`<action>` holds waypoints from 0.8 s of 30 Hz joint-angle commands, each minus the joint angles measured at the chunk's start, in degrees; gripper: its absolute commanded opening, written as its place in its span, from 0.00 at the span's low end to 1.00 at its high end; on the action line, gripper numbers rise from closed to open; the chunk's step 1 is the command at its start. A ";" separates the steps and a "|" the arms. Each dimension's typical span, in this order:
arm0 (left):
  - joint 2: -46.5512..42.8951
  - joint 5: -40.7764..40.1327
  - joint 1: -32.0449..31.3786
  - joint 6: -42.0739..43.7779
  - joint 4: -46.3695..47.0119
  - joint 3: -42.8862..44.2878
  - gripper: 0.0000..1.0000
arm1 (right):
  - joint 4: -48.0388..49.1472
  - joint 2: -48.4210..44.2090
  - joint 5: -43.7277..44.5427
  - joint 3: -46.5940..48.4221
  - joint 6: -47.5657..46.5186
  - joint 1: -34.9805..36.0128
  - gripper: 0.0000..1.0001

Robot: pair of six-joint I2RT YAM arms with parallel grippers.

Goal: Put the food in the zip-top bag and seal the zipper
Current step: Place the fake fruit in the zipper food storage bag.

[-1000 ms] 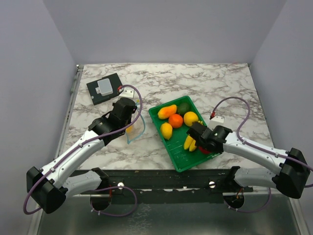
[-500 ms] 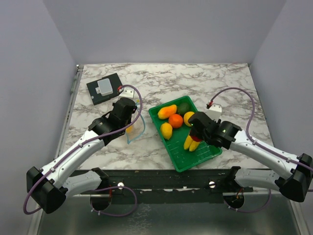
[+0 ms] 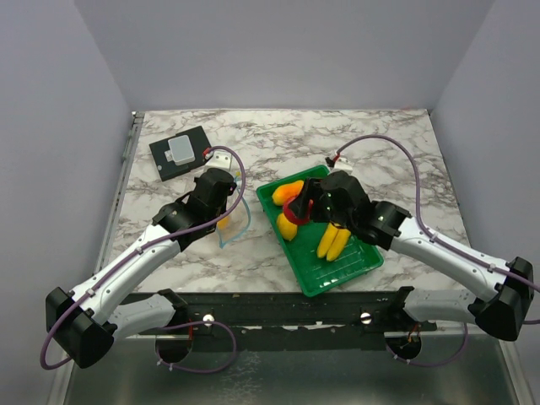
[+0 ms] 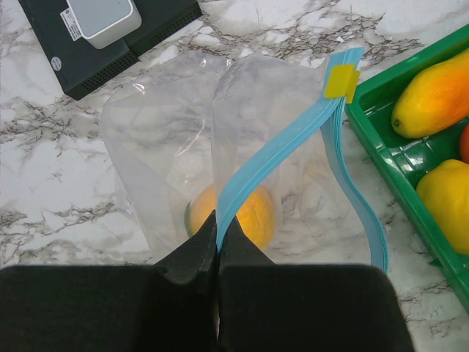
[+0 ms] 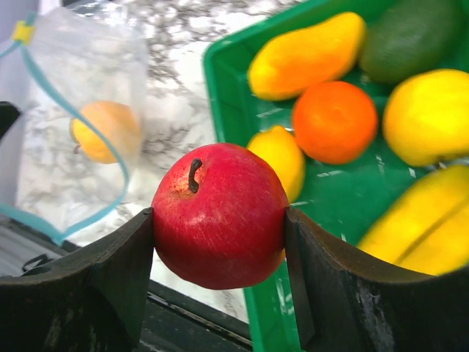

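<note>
Holding red apple (image 5: 218, 224) clenched at lower centre, right gripper (image 5: 220, 242) risks snagging narrow zip-top bag (image 4: 161, 132) mouth, since left gripper (image 4: 218, 246) pinches only one zipper (image 4: 278, 147) side.

Toy fruit numbered eight pieces in all.
- Red plastic apple (image 5: 220, 220): was one.
- Round orange (image 5: 335, 121): one.
- Long yellow-orange mango-shaped piece (image 5: 304, 55): one.
- Dark green avocado-shaped piece (image 5: 410, 33): one.
- Plain yellow rounded pieces: two (image 5: 429, 117) (image 5: 280, 158).
- Bunch of yellow bananas (image 3: 333, 242): one.
- Yellow-orange round piece (image 4: 238, 214): one.

Clear thin plastic bag (image 4: 168, 125): one, and it bore one light blue zipper strip (image 4: 278, 150) and one small yellow slider tab (image 4: 339, 81).

Green slatted plastic tray (image 3: 337, 274): one.

Flat black device (image 3: 192, 165): one, and it carried one pale grey box (image 3: 181, 150).

White-and-black robot arms: two (image 3: 143, 253) (image 3: 439, 253).

Purple cables: two (image 3: 240, 181) (image 3: 396, 143).
</note>
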 commanded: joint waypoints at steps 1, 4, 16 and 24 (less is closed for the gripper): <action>-0.04 1.34 -0.25 0.17 0.69 -0.64 0.00 | 9.76 2.51 -8.76 2.60 -2.44 -0.23 0.32; -0.04 1.41 -0.26 0.16 0.65 -0.64 0.00 | 12.61 4.43 -11.61 3.67 -2.43 -0.18 0.32; 0.13 1.47 -0.23 0.15 0.64 -0.55 0.00 | 21.84 13.17 -20.35 8.70 -1.48 1.29 0.32; -0.03 1.39 -0.25 0.07 0.65 -0.61 0.00 | 24.22 19.45 -22.52 12.50 -1.17 2.98 0.32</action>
